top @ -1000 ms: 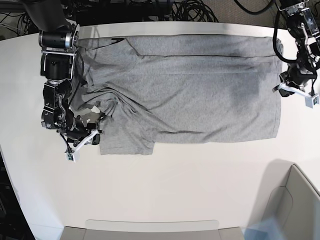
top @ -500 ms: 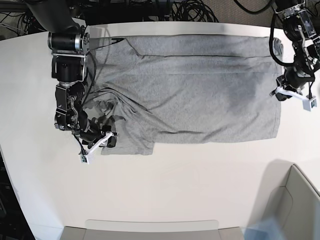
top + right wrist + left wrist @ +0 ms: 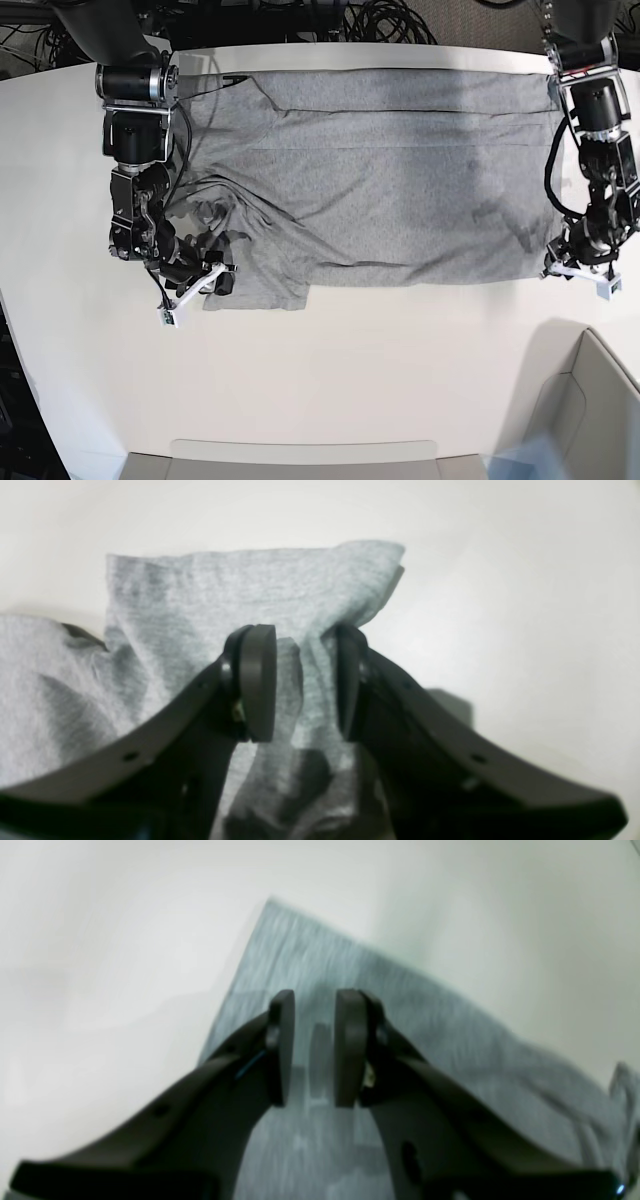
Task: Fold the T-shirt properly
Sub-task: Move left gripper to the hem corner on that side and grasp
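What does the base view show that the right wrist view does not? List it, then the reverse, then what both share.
Only the base view: the whole shirt spread across the table with one end bunched, both arms, the left gripper at the shirt's corner.

Only the right wrist view: the right gripper close up, its fingers apart, a fold of cloth between them.

Both: the grey shirt, the white table, the right gripper over the sleeve.

Bright, even light; blurred wrist views

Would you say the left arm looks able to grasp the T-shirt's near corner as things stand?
Probably yes: the left gripper hangs with jaws parted right over the T-shirt near that corner, and nothing lies between them.
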Available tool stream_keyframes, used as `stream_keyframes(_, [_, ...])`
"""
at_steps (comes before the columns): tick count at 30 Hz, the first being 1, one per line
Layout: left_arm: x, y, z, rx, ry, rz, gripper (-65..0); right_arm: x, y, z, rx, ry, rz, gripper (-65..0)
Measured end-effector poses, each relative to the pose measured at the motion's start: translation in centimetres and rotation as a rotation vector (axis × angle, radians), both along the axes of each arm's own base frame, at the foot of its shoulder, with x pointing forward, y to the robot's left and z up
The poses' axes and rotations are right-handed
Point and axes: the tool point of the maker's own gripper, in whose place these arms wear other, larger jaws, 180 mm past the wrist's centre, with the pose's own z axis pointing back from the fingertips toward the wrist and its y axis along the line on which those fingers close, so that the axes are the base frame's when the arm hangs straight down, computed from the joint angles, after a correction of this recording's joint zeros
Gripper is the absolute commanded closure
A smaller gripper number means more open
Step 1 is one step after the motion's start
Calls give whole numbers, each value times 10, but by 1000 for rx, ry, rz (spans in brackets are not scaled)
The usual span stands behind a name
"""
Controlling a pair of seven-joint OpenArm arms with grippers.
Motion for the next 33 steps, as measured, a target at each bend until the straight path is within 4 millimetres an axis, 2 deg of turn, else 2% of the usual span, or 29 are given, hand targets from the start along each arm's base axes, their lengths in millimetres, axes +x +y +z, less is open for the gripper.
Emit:
stream_keyframes(3, [14, 9, -17, 38, 23, 19, -146, -1, -4, 0, -4, 1, 1, -206])
stream_keyframes(7, [19, 10, -29, 48, 46, 26, -146, -1, -6, 0, -8, 3, 2, -206])
stream_keyframes(14, [19, 22, -33, 53, 52, 69, -147, -1, -6, 0, -10, 3, 2, -206])
stream_keyframes(18, [12, 29, -38, 143, 103, 32, -147, -1, -6, 0, -10, 3, 3, -206])
stream_keyframes(22, [9, 22, -46, 167, 125, 8, -147, -1, -6, 0, -10, 3, 3, -206])
stream_keyframes(29, [9, 24, -48, 190, 107, 16, -147, -1, -6, 0, -10, 3, 3, -206])
stream_keyframes(33, [9, 32, -52, 306, 37, 41, -147, -1, -6, 0, -10, 3, 3, -206])
